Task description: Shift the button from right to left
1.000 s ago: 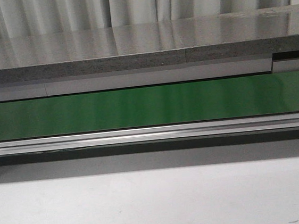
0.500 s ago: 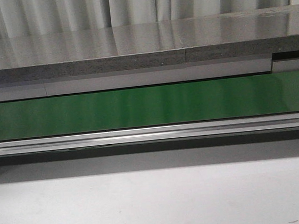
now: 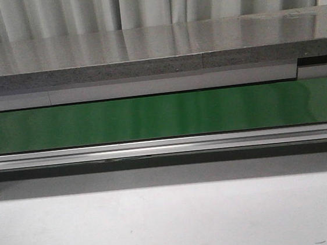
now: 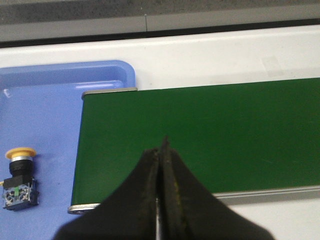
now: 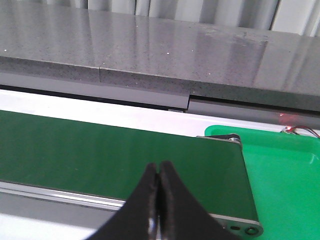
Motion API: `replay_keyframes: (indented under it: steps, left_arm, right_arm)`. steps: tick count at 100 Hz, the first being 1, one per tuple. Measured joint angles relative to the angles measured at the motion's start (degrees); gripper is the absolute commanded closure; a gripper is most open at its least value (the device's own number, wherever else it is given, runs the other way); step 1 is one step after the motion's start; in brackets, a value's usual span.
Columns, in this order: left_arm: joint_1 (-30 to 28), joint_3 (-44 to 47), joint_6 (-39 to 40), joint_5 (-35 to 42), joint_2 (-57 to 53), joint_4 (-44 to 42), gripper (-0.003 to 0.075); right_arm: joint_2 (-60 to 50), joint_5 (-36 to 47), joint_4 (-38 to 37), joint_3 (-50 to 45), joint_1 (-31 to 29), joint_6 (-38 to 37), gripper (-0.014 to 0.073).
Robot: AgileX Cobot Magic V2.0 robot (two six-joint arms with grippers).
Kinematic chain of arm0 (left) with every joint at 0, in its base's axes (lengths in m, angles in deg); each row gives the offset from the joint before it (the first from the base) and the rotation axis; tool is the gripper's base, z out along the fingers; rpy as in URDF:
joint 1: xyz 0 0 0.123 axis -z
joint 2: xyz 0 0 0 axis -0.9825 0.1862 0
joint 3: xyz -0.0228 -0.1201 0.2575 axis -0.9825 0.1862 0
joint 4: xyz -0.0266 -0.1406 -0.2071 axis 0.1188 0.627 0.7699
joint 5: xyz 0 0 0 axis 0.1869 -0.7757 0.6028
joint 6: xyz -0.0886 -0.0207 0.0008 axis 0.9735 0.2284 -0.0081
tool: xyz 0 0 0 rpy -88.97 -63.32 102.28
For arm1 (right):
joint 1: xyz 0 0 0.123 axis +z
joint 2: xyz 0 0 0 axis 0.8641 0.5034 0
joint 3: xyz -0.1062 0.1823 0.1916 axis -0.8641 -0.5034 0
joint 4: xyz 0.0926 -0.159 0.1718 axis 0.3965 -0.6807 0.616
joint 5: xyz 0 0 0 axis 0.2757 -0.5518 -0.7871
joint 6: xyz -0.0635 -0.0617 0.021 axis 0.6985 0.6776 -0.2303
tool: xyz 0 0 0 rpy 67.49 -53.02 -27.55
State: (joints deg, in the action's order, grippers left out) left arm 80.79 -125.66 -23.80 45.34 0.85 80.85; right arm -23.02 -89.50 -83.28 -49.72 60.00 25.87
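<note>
The button (image 4: 19, 178) lies in the blue tray (image 4: 60, 75) beside the belt (image 4: 200, 135); nothing has moved, both grippers (image 4: 160, 150) (image 5: 159, 172) clenched empty

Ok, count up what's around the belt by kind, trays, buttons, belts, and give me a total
Trays: 2, a blue tray and a green tray
Buttons: 1, the button lying in the blue tray
Conveyor belts: 1, the green belt
Total: 4

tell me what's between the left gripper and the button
In the left wrist view, only the green belt's end and its metal edge, then bare blue tray, lie between the left gripper and the button.
</note>
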Motion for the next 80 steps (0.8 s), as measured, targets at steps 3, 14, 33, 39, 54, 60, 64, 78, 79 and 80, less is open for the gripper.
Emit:
replay_keyframes:
  steps: [3,14,33,39,54,60,64,78,79,80]
  left_arm:
    - [0.3,0.8,0.0,0.6,-1.3,0.0,0.0741]
    - [1.0,3.2,0.0,2.5,-6.0,0.0,0.0741]
    - [1.1,7.0,0.0,3.7,-12.7,0.0,0.0741]
    - [1.1,8.3,0.0,4.3,-14.5,0.0,0.0741]
    - [1.1,11.3,0.0,5.1,-19.3,0.0,0.0741]
    - [1.1,12.5,0.0,5.3,-20.9,0.0,0.0741]
    - [1.1,13.3,0.0,5.3,-22.0,0.0,0.0741]
    - [1.1,16.0,0.0,5.4,-26.5,0.3,0.0741]
    - [1.1,16.2,0.0,5.4,-26.9,0.3,0.0741]
    - [1.1,16.3,0.0,5.4,-27.2,0.3,0.0741]
  right_arm:
    - [0.0,0.0,0.0,0.0,0.0,0.0,0.0662]
    - [0.0,0.0,0.0,0.0,0.0,0.0,0.0662]
    - [0.0,0.0,0.0,0.0,0.0,0.0,0.0662]
    - [0.0,0.0,0.0,0.0,0.0,0.0,0.0662]
    - [0.0,0.0,0.0,0.0,0.0,0.0,0.0662]
    - [0.0,0.0,0.0,0.0,0.0,0.0,0.0662]
    - [0.0,0.0,0.0,0.0,0.0,0.0,0.0662]
    - [0.0,0.0,0.0,0.0,0.0,0.0,0.0662]
    - [0.0,0.0,0.0,0.0,0.0,0.0,0.0662]
    - [0.0,0.0,0.0,0.0,0.0,0.0,0.0662]
